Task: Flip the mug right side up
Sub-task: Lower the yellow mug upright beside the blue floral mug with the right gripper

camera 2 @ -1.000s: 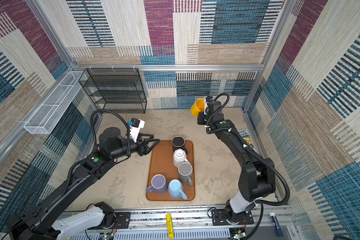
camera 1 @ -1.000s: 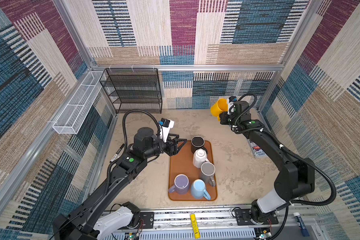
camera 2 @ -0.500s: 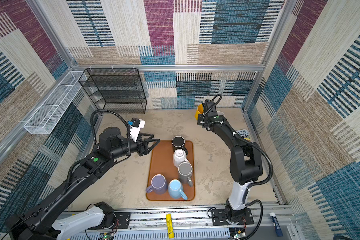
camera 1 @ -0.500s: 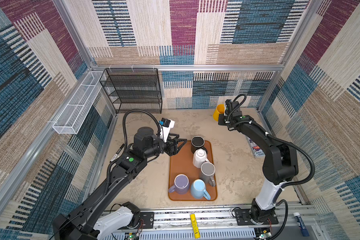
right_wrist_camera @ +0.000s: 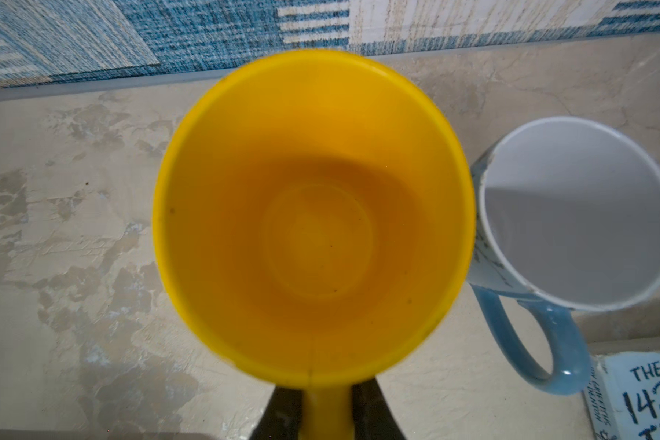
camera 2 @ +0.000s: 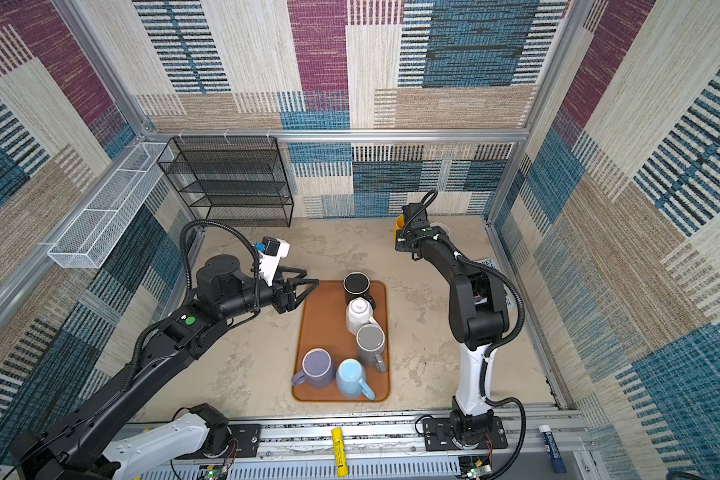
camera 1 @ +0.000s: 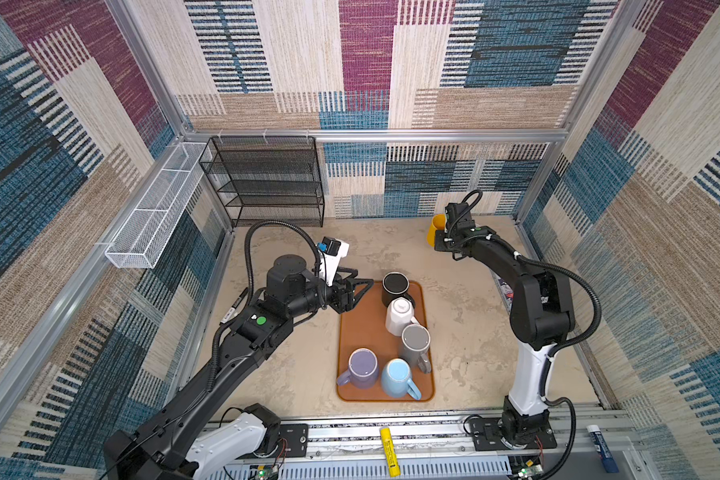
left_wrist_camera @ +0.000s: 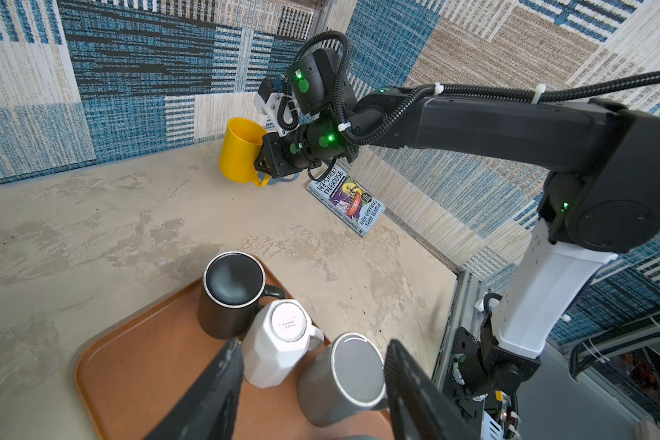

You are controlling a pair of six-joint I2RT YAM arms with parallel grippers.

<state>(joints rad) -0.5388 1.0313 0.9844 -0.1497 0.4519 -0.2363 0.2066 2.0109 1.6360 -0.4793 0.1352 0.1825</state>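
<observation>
yellow mug (right_wrist_camera: 313,228) in right hand (right_wrist_camera: 326,411), wrist view shows blue mug (right_wrist_camera: 572,213)

Light and picture quality: four views, bright, even, diffuse.
Top views: sharp mid-frame, wall lines bowed toward the corners, shadows on the tabletop (camera 1: 391,249) faint and soft. Left wrist view: strong wide-angle stretch; left gripper (left_wrist_camera: 313,344) dark, out of focus near the lens; black mug (left_wrist_camera: 233,297) casts a soft shadow; green lamps glow on the right arm (left_wrist_camera: 492,122). Right wrist view: yellow mug (right_wrist_camera: 313,213) soft-focused, rim blurred, tabletop around it sharper.
</observation>
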